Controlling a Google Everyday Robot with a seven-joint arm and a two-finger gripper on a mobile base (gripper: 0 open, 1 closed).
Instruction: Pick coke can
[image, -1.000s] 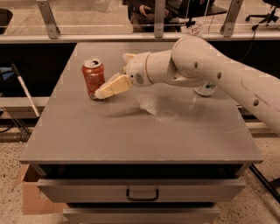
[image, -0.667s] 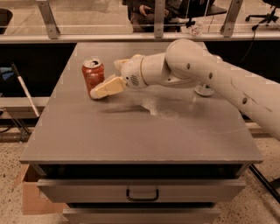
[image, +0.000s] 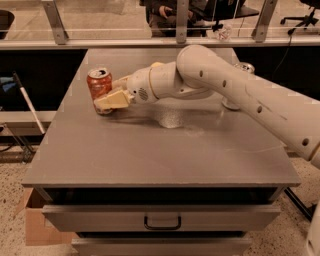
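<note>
The coke can (image: 99, 86) stands upright on the grey bench (image: 150, 155), out toward the 10 o'clock part of its top. The white arm (image: 230, 87) reaches across from the right, and the pale gripper (image: 109, 99) is pressed against the can's lower half from its 4 o'clock side, overlapping its base. From here I cannot tell whether the gripper is clamped on the can or loose. 1 other can (image: 243, 66) peeks out behind the arm, at the bench's 2 o'clock. A cardboard box (image: 35, 225) sits on the floor at 7 o'clock.
</note>
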